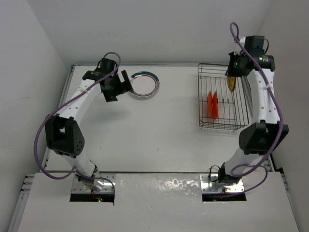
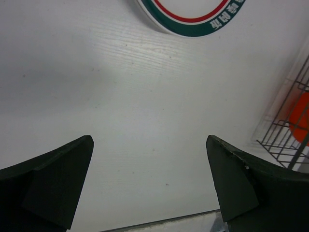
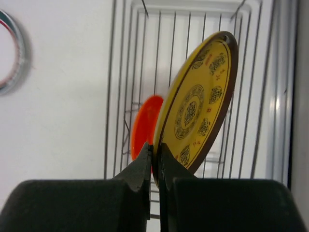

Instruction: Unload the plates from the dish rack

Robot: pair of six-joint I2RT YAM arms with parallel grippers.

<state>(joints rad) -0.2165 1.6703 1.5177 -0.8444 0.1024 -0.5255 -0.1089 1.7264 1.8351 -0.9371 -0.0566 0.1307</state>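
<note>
The dark wire dish rack (image 1: 203, 96) stands at the right of the table. Two orange-red plates (image 1: 212, 105) stand on edge inside it; one shows in the right wrist view (image 3: 143, 123). My right gripper (image 1: 232, 76) (image 3: 155, 147) is shut on the rim of the amber-yellow plate (image 3: 198, 108), held on edge over the rack's far end (image 3: 125, 72). A white plate with a teal rim ring (image 1: 145, 84) (image 2: 193, 19) lies flat on the table at the left. My left gripper (image 1: 124, 83) (image 2: 149, 140) hovers just beside it, open, holding nothing.
White walls close the table on the left, back and right. Bare tabletop (image 1: 159, 130) lies between the white plate and the rack. The rack's corner with an orange plate (image 2: 299, 116) shows at the right edge of the left wrist view.
</note>
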